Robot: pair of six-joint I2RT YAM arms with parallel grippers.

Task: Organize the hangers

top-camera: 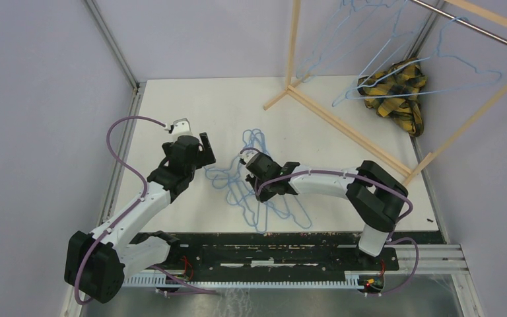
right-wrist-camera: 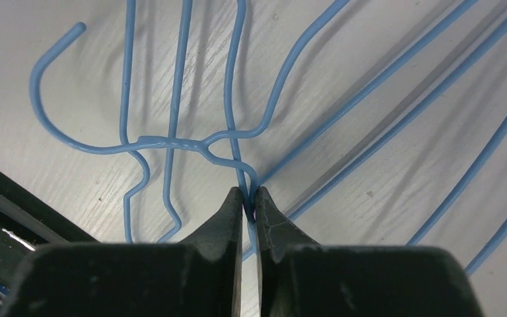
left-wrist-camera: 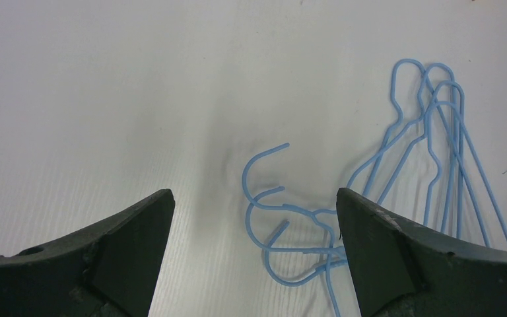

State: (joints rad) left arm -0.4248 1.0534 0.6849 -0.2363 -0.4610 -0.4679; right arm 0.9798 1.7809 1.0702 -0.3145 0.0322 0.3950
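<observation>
Roughly midway along the table's (top-camera: 198, 99) width and closer to its near edge, a loose pile of light-blue wire hangers (top-camera: 254, 198) lies flat on the white surface. Their triangular frames overlap and their hooks point toward the left side.

The right gripper (top-camera: 249, 158) reaches in from the right, down at the middle of the pile. In the right wrist view its two dark fingers are pressed together on a single thin wire of one of the hangers (right-wrist-camera: 171, 142). The right gripper (right-wrist-camera: 251, 198) pinches it just below the twisted neck where the hook joins the shoulders. Other wires cross under and beside that neck, and how many frames are in the pile I cannot tell.

The left gripper (top-camera: 195, 135) hangs over bare table just left of the pile, touching nothing. From the left wrist camera, the left gripper (left-wrist-camera: 254, 198) has its jaws spread wide. Several curled hooks of the hangers (left-wrist-camera: 429, 132) show in the gap between the fingers and off to the right.

At the far right corner stands a wooden rack (top-camera: 343, 125) with a metal rod (top-camera: 475, 26) across its top. Several more blue hangers (top-camera: 429, 79) hang from the rod. A yellow-and-black plaid cloth (top-camera: 396, 86) lies bunched on the table under them, against the right edge.
</observation>
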